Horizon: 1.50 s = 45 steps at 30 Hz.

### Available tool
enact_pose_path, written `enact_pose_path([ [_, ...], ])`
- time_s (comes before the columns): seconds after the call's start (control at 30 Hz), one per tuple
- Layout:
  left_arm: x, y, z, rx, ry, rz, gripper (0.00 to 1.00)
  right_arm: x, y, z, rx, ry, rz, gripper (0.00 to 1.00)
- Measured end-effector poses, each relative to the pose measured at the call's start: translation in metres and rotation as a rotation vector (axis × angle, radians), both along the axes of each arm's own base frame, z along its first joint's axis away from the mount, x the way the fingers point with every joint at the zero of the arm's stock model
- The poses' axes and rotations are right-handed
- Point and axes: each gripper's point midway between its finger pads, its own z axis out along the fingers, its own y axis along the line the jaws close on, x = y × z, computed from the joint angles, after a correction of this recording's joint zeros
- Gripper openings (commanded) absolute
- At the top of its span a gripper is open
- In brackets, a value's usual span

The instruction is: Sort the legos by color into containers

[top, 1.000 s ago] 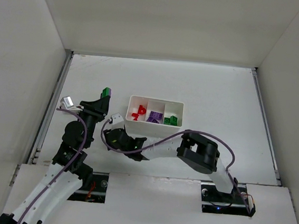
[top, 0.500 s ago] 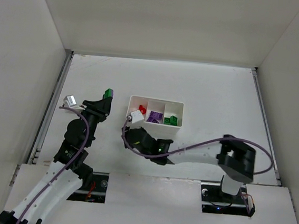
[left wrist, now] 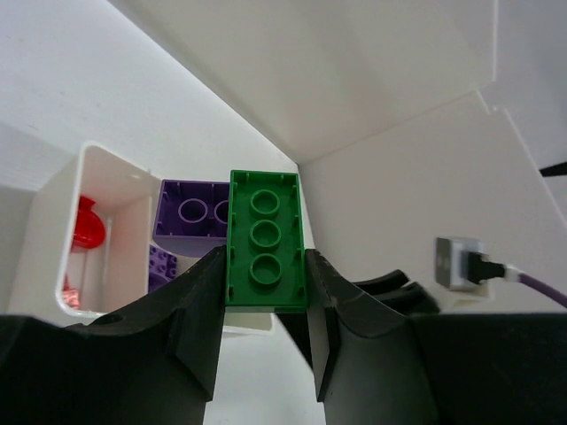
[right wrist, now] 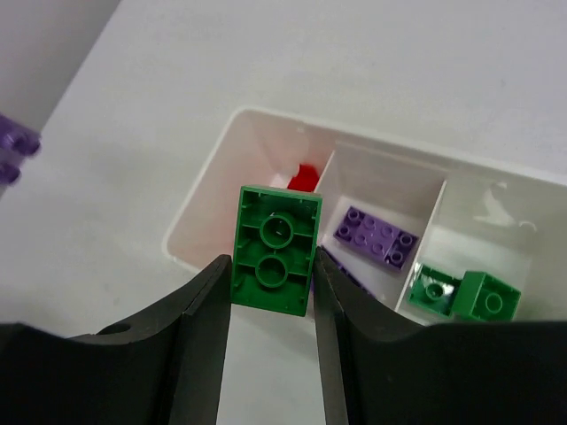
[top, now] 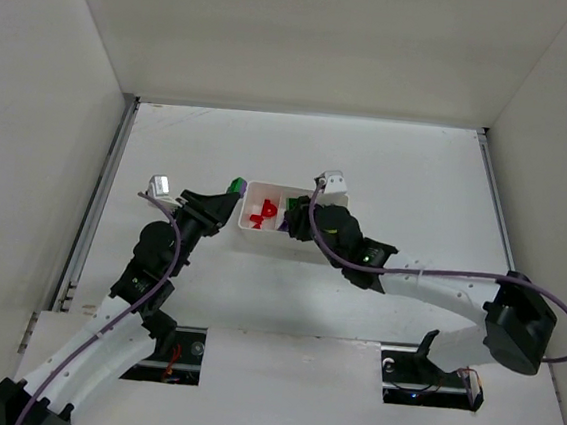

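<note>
Each arm carries 1 green lego. The left gripper (left wrist: 264, 276) pinches a green brick (left wrist: 266, 252) by its 2 long sides, with the hollow underside toward the wrist camera. It holds the brick in the air just beside the left short wall of the white tray (right wrist: 217, 199). The right gripper (right wrist: 273, 276) is pressed onto another green brick (right wrist: 275, 250), whose hollow underside faces the camera. This brick hangs above the tray, about over the border between the left and middle compartments. I judge that both bricks are gripped from the sides so that they can fall free when the fingers spread.

The tray stands on the table (top: 419, 165), a little left of its middle and well apart from all 4 edges. It has 3 compartments: the left one has red pieces (top: 260, 213), the middle one has purple bricks (right wrist: 376, 235), and the right one has 2 green bricks (right wrist: 485, 297). So green belongs in the right compartment. Probably both carried bricks must go more to the right before release, because a drop here would mix the colours.
</note>
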Motion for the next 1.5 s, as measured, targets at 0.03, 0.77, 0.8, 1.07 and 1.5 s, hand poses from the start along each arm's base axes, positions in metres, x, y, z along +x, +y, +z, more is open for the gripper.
enact_pose_path([
  [0.03,-0.002,-0.003,0.003,-0.011,-0.005,-0.016,0.22,-0.003,-0.002,-0.005,-0.009,0.010,0.011,0.28],
  [0.77,0.002,-0.039,-0.031,-0.053,0.117,-0.163,0.23,0.013,-0.088,-0.019,0.060,0.116,-0.108,0.37],
  [0.8,0.002,-0.041,-0.030,-0.056,0.115,-0.169,0.23,0.013,-0.089,-0.024,0.050,0.126,-0.111,0.43],
  [1.07,0.000,-0.054,-0.024,-0.086,0.101,-0.214,0.23,0.016,-0.089,-0.031,0.028,0.141,-0.115,0.72],
  [1.5,-0.016,-0.068,-0.014,-0.167,0.129,-0.292,0.22,-0.040,-0.039,0.033,0.118,-0.051,0.203,0.73],
])
